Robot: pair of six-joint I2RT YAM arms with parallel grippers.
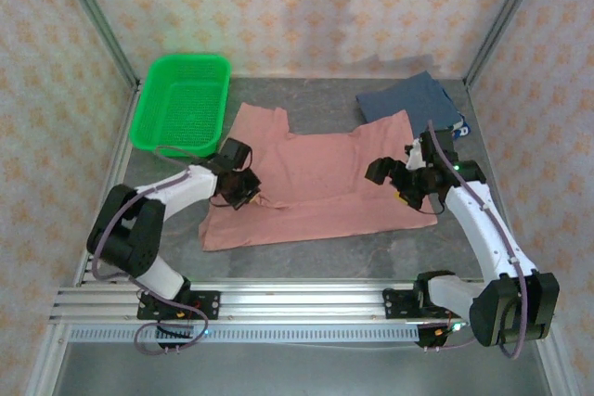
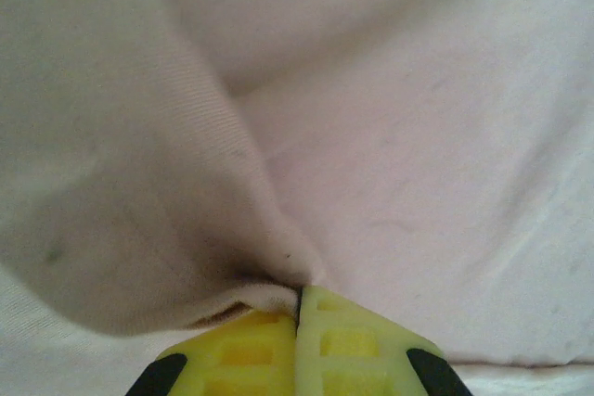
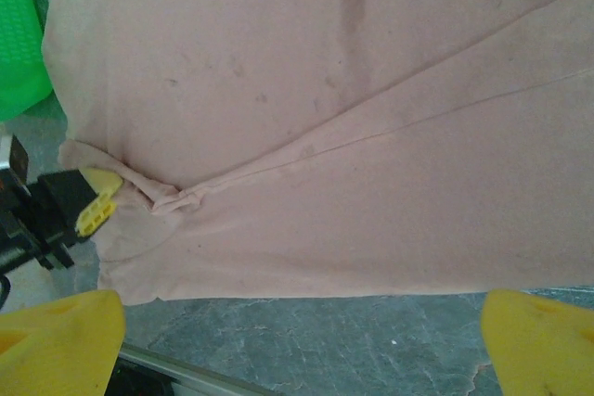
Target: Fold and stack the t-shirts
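From above: a pink t-shirt (image 1: 316, 183) lies spread across the middle of the grey table (image 1: 306, 252), plain side up, between the two arms. A blue t-shirt (image 1: 408, 99) sits at the far right, its near edge meeting the pink one's sleeve. A green basket (image 1: 181, 104) stands in the far left corner, just beside the pink shirt's other sleeve. The left gripper (image 1: 249, 196) is down on the shirt's left side, and the right gripper (image 1: 401, 188) hangs over its right side

From the left wrist: the two yellow fingers (image 2: 348, 345) are pressed together, a raised fold of the pale pink cloth pinched at their tips, with the rest of the shirt creasing away from the pinch

From the right wrist: the yellow fingertips (image 3: 56, 331) stand wide apart at the bottom corners with nothing between them, over bare table just off the shirt's edge. Across the cloth, the left gripper nips a puckered fold at the shirt's border, the basket showing green behind it
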